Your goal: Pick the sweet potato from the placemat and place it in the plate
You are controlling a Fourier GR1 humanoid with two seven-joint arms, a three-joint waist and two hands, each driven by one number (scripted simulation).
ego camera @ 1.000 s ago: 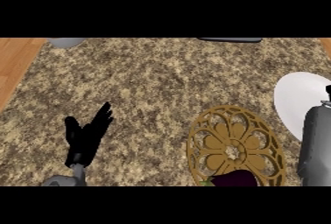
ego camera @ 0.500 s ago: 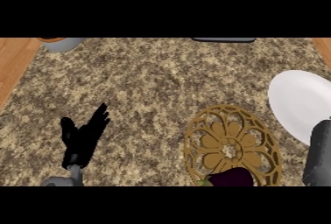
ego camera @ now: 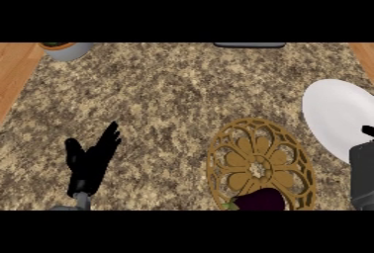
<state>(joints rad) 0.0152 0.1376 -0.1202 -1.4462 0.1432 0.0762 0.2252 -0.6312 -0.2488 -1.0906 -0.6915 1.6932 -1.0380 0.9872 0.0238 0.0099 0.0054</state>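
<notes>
Sweet potato [ego camera: 259, 200], dark purple, on near edge of gold placemat [ego camera: 260, 165]. White plate [ego camera: 336, 118] right. Left hand [ego camera: 91, 160] resting, fingers straight. Right hand [ego camera: 367, 131]: fingers' state cannot be told.

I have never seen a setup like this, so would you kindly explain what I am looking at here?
This is the view from a humanoid robot's head, looking steeply down at a speckled stone counter. The black left hand rests open at the lower left, fingers up, holding nothing. Only a bit of the right arm shows at the right edge. A gold openwork placemat carries a dark purple vegetable at its near edge. A white plate lies to the right, and a pot stands at the far left corner.
</notes>
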